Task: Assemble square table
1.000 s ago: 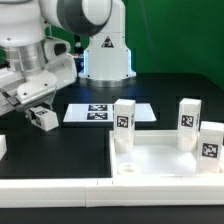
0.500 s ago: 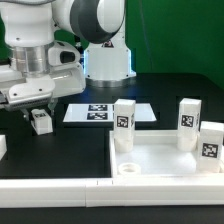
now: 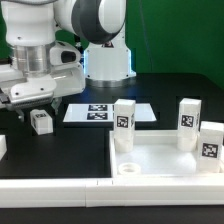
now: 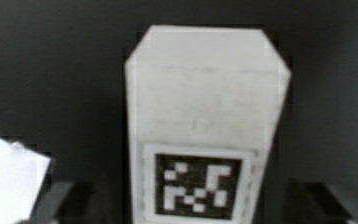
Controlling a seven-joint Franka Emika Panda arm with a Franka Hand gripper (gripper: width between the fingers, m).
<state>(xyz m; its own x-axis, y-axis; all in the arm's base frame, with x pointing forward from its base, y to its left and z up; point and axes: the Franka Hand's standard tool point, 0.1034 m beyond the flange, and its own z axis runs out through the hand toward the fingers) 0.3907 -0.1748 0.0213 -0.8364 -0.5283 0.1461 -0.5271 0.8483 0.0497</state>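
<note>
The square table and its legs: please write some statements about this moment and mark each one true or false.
1. Three legs stand upright on the square table: one, a second, a third. True.
2. The gripper holds a fourth leg clear of the table top. True; in the exterior view it sits on the dark surface.
3. The held leg is above the marker board. False; it is toward the exterior view's left of that board.
4. The socket at the slab's near corner has a leg in it. False; it is empty.
5. The wrist view shows a tag on the held leg. True.
</note>
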